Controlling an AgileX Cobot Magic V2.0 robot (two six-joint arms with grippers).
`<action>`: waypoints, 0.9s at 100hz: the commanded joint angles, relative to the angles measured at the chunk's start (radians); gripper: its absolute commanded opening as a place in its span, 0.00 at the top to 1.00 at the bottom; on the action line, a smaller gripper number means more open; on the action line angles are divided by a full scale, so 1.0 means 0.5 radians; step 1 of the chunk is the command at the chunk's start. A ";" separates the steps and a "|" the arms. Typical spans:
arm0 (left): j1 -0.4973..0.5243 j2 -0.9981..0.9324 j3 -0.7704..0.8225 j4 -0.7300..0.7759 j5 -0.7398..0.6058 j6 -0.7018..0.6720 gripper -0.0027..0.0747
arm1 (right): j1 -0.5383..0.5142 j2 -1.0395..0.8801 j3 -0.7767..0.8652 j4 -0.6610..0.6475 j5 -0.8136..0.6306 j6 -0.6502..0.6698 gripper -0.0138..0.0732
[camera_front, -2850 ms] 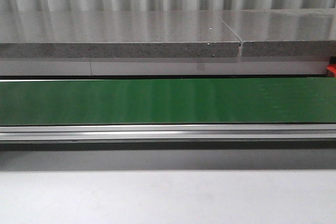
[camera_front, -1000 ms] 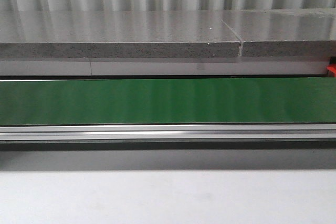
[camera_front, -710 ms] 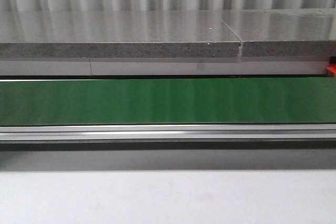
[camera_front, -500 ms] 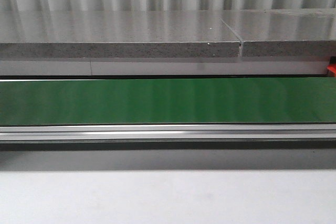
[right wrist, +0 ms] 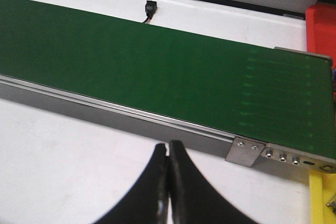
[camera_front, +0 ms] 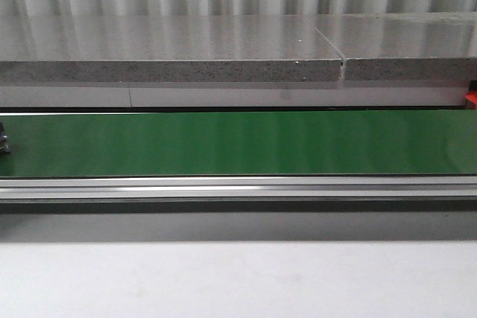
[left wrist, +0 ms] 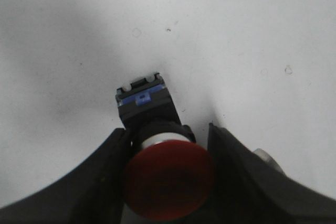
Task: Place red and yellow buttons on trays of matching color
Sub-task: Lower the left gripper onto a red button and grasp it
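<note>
In the left wrist view my left gripper (left wrist: pixel 168 130) is shut on a red button (left wrist: pixel 169 184). Its round red cap sits between the two black fingers (left wrist: pixel 110 166), and its black and blue body (left wrist: pixel 143 100) points down over a white surface. My right gripper (right wrist: pixel 168 146) is shut and empty above the white table, just in front of the green conveyor belt (right wrist: pixel 157 66). A red tray (right wrist: pixel 321 27) shows beyond the belt's end and a yellow tray (right wrist: pixel 320 198) shows in front of it. No yellow button is in view. Neither gripper shows in the front view.
The green belt (camera_front: pixel 238 143) runs across the front view with a metal rail (camera_front: pixel 238 186) along its near side and a grey stone shelf (camera_front: pixel 171 68) behind. A small grey thing (camera_front: pixel 4 141) sits at the belt's left edge. A red bit (camera_front: pixel 470 100) shows at the far right.
A small grey thing has come into the front view at the belt's left edge. Nothing else there has changed.
</note>
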 commanded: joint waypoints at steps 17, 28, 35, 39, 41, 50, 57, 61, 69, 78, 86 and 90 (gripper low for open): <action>0.000 -0.299 -0.056 -0.064 -0.003 0.445 0.75 | 0.003 0.010 -0.043 0.000 -0.125 -0.013 0.92; 0.000 -0.403 -0.056 -0.046 0.011 0.662 0.75 | 0.003 0.010 -0.043 0.000 -0.125 -0.013 0.92; 0.000 -0.454 -0.056 -0.010 0.062 0.788 0.75 | 0.003 0.010 -0.043 0.000 -0.125 -0.013 0.92; 0.000 -0.481 -0.056 0.005 0.113 0.836 0.75 | 0.003 0.010 -0.043 0.000 -0.125 -0.013 0.92; 0.000 -0.491 -0.056 0.005 0.133 0.874 0.75 | 0.003 0.010 -0.043 0.000 -0.125 -0.013 0.92; 0.000 -0.525 -0.056 0.005 0.267 1.050 0.76 | 0.003 0.010 -0.043 0.000 -0.125 -0.013 0.92; 0.000 -0.547 -0.056 0.005 0.344 1.143 0.77 | 0.003 0.010 -0.043 0.000 -0.125 -0.013 0.92; 0.000 -0.563 -0.056 0.001 0.390 1.205 0.77 | 0.003 0.010 -0.043 0.000 -0.125 -0.013 0.92; -0.009 -0.595 -0.056 -0.007 0.518 1.330 0.78 | 0.003 0.010 -0.043 0.000 -0.125 -0.013 0.92; -0.044 -0.612 -0.056 -0.007 0.656 1.420 0.78 | 0.003 0.010 -0.043 0.000 -0.125 -0.013 0.92; -0.093 -0.616 -0.056 -0.007 0.721 1.462 0.78 | 0.003 0.010 -0.043 0.000 -0.125 -0.013 0.92; -0.115 -0.616 -0.056 -0.007 0.730 1.462 0.78 | 0.003 0.010 -0.043 0.000 -0.125 -0.013 0.92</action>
